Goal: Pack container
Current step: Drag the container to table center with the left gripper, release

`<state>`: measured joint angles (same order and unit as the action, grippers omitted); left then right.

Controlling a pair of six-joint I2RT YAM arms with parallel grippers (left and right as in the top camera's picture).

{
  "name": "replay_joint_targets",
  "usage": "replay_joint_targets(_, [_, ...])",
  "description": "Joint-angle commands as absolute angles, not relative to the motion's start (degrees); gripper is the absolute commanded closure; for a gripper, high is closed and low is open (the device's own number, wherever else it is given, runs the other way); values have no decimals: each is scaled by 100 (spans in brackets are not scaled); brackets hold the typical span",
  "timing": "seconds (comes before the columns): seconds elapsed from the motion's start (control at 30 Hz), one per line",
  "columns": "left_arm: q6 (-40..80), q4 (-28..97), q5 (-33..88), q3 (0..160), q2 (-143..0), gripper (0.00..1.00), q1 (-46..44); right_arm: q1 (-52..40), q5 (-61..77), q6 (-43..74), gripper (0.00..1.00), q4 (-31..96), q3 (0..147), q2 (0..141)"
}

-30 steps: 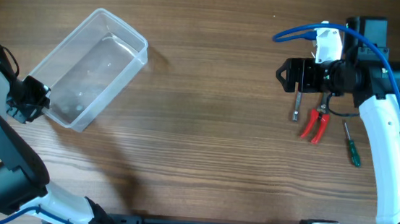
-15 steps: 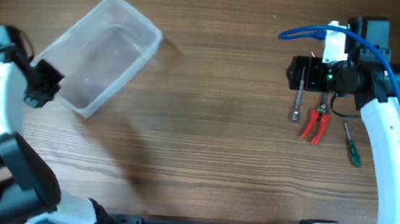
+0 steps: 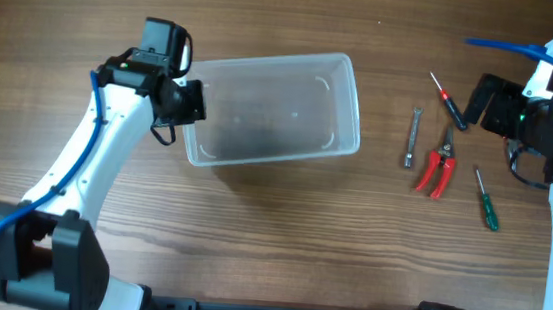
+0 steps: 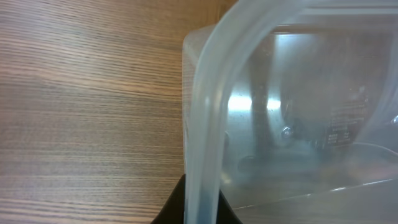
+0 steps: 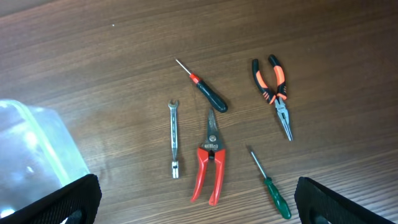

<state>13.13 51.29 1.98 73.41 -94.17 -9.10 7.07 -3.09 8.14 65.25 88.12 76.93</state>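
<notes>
The clear plastic container (image 3: pixel 346 101) lies lengthwise at the table's middle. My left gripper (image 3: pixel 193 103) is shut on the rim of its left end. In the left wrist view the rim (image 4: pixel 205 124) runs down between my jaws (image 4: pixel 200 211). My right gripper (image 3: pixel 480 101) is open and empty, above the tools at the right. Its fingers sit wide apart at the bottom corners of the right wrist view (image 5: pixel 199 214). The container's corner shows there too (image 5: pixel 37 143).
Right of the container lie a small wrench (image 5: pixel 175 140), red-handled snips (image 5: pixel 209 165), a black-handled screwdriver (image 5: pixel 208 93), a green screwdriver (image 5: pixel 270 186) and orange-black pliers (image 5: pixel 273 87). Overhead, the pliers are hidden under my right arm.
My left arm has carried the container right, from the far left to the middle, and turned it lengthwise. My right arm has pulled back to the right, uncovering the tools.
</notes>
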Motion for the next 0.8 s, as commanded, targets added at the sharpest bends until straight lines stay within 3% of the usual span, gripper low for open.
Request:
replay_joint_targets(0.0, [910, 4934, 165, 7426, -9874, 96, -910, 720, -429, 891, 0, 6563, 8892, 7703])
replay_joint_targets(0.33, [510, 4331, 165, 7426, -10626, 96, -910, 720, -427, 895, 0, 6676, 8892, 7703])
replay_joint_targets(0.53, [489, 3999, 165, 7426, -10626, 86, -910, 720, -401, 899, 0, 6696, 8892, 7703])
replay_joint_targets(0.6, [489, 3979, 165, 7426, -10626, 64, -910, 720, -401, 897, 0, 6694, 8892, 7703])
replay_joint_targets(0.77, [489, 3983, 165, 7446, -10525, 21, -910, 720, -384, 895, 0, 6692, 8892, 7703])
